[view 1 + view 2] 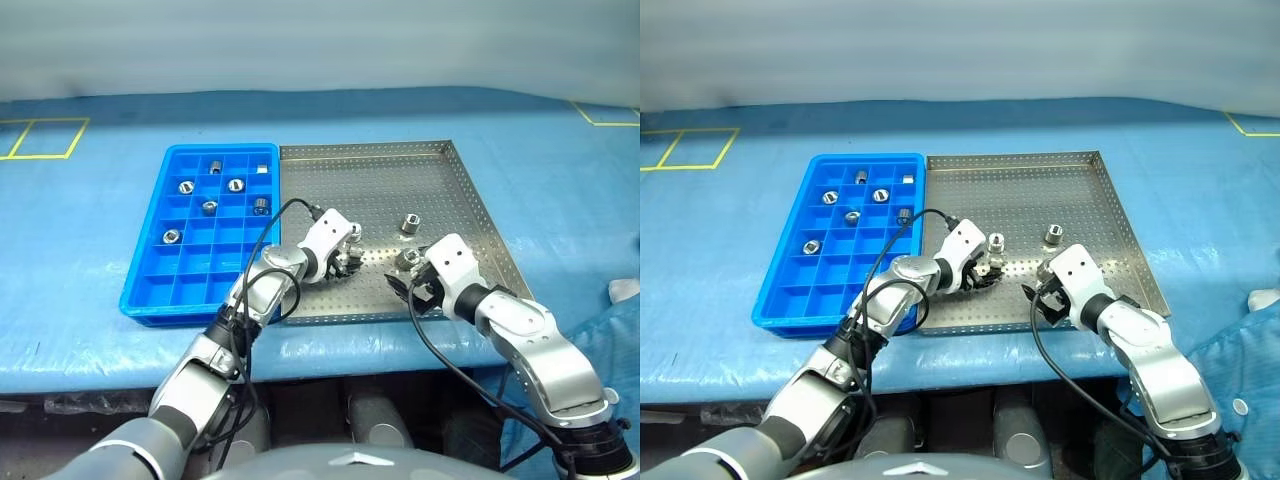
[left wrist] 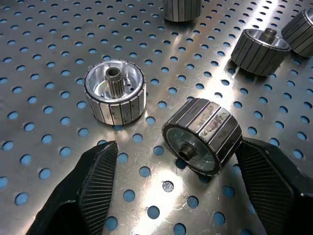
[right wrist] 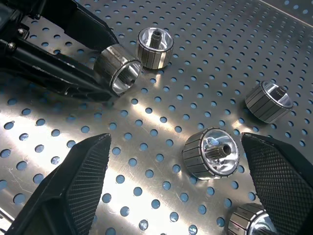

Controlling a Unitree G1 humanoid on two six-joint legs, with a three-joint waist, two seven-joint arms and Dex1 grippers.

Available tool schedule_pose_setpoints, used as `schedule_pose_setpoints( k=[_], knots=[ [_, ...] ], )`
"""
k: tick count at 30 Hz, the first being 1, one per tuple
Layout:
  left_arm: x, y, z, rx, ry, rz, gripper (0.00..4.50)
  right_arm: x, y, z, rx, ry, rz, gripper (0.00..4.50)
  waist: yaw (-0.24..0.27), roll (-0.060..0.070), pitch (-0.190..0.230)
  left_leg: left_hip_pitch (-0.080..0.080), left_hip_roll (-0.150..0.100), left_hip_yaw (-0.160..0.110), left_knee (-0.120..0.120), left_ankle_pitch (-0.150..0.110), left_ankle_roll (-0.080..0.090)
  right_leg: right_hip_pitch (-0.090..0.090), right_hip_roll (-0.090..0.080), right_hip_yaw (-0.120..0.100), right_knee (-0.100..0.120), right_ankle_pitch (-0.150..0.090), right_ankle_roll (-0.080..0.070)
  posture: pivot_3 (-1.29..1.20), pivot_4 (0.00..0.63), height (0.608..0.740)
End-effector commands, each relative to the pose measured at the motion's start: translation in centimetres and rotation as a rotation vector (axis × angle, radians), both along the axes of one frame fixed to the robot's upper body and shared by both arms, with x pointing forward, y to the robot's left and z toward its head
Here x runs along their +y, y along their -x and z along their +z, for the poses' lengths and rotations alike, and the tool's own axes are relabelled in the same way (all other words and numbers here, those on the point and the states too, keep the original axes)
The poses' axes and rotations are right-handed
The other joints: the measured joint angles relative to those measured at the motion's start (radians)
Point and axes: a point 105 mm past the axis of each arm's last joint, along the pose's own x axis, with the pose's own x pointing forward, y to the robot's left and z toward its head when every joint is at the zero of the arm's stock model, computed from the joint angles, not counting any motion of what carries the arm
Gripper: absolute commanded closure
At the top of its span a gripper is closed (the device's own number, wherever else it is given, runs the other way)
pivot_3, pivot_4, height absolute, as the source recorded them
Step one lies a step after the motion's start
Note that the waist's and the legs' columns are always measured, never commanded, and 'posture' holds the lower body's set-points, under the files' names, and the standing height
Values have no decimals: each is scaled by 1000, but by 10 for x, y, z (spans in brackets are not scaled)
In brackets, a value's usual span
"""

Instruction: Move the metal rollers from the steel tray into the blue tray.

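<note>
Pick-up step: left gripper (image 2: 171, 188) unclenched astride tipped roller (image 2: 202, 134) on steel tray (image 1: 470, 215). Right gripper (image 3: 178, 183) wide, empty. Next: clench.

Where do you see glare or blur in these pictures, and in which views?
Left wrist view: bright glare streaks across the perforated floor of the square steel tray, and the ribbed silver metal roller lying on its side is sharp. Right wrist view: strong reflections on the tray around the nearest roller; the black fingers look soft. Left eye view: even light on the blue plastic compartment tray.
</note>
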Motion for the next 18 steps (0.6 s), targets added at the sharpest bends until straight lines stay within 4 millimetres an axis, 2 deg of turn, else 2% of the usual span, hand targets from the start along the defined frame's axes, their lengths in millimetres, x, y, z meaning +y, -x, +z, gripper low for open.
schedule_pose_setpoints(
  k=[1, 3, 8, 14, 18],
  knots=[
    [-4, 1, 2, 4, 34, -2, 2266, 3, 0, 10, -45, -3, 11, 0, 1, 0, 0, 0, 0, 0, 0, 0, 0, 0, 0, 0, 0, 0, 0, -158, 150, 740],
    [-5, 4, 7, 1, 54, -19, 2931, 4, 0, 9, -42, -5, 15, 0, 1, 0, 0, 0, 0, 0, 0, 0, 0, 0, 0, 0, 0, 0, 0, -153, 150, 740],
    [-1, 4, 22, -38, 99, -33, 2931, 6, -1, 8, -33, -9, 35, 0, 0, 0, 0, 0, 0, 0, 0, 0, 0, 0, 0, 0, 0, 0, 0, -137, 150, 740],
    [5, 4, 29, -53, 130, -31, 2931, 9, -3, 8, -30, -6, 48, 0, 3, 0, 0, 0, 0, 0, 0, 0, 0, 0, 0, 0, 0, 0, 0, -126, 150, 740],
    [8, 1, 32, -57, 143, -3, 1720, 11, -3, 8, -29, -6, 58, 0, 7, 0, 0, -1, 0, 0, 0, 0, 0, -1, 0, 0, 0, 0, 0, -121, 150, 740]
  ],
)
